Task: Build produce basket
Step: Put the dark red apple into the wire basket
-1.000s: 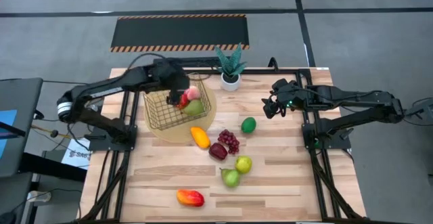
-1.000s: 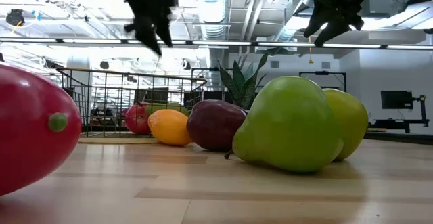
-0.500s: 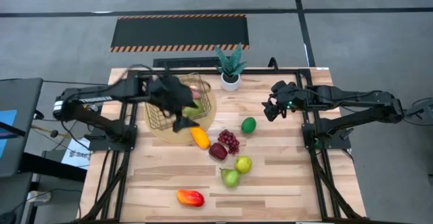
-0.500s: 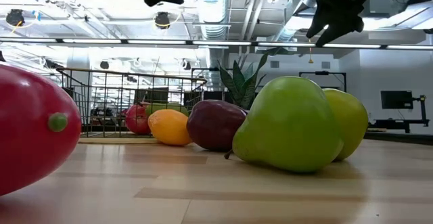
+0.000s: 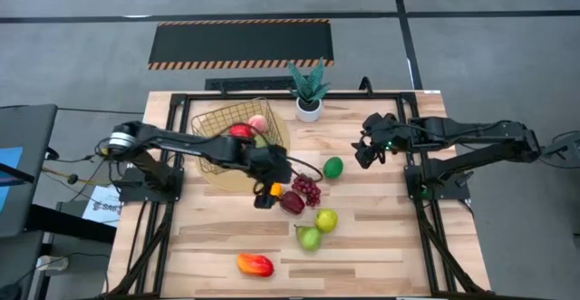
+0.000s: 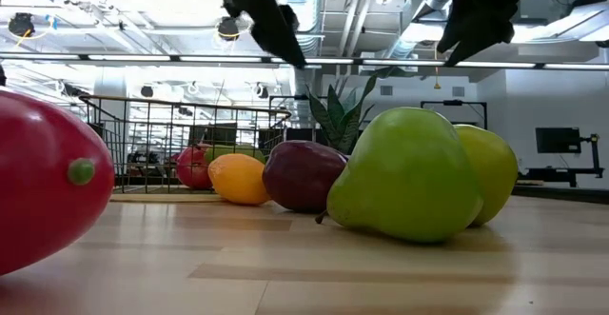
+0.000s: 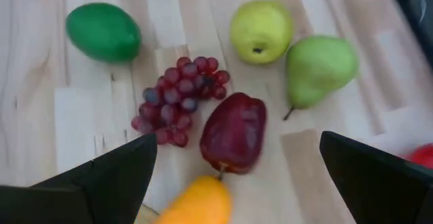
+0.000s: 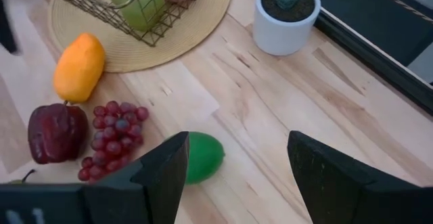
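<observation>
Three fruits already sit in the basket (image 5: 228, 142): red apple (image 5: 240, 131), pink peach (image 5: 258, 123), a green one partly hidden. Left pincer (image 5: 265, 194) hangs above the table (image 5: 381, 246), fingers spread wide and holding nothing, with the yellow-orange mango (image 7: 194, 208) straight below and between the fingers. Dark red apple (image 7: 233, 132) touches or nearly touches that mango just ahead of the pincer; purple grapes (image 7: 177, 100) right beside it, green lime (image 7: 103, 31) farther ahead. Yellow-green apple (image 7: 261, 30) and green pear (image 7: 320, 64) a little past the dark apple, red-orange mango (image 5: 255, 265) well apart. Basket is behind the left pincer, on a round woven mat (image 8: 142, 38).

Risks, judged: mango is smooth and rounded, so an off-centre close would likely squirt it sideways. One finger could land on the dark apple, knocking it into the grapes or pinching two things at once. Coming down too fast could roll the mango toward the mat edge. On carry back, a low path would clip the basket's wire rim.

Right pincer (image 5: 367, 150) waits in the air, wide and empty, lime just below and ahead of it; potted plant (image 8: 287, 11) beyond. If it drops for the lime while the left works the cluster, the arms come close.
</observation>
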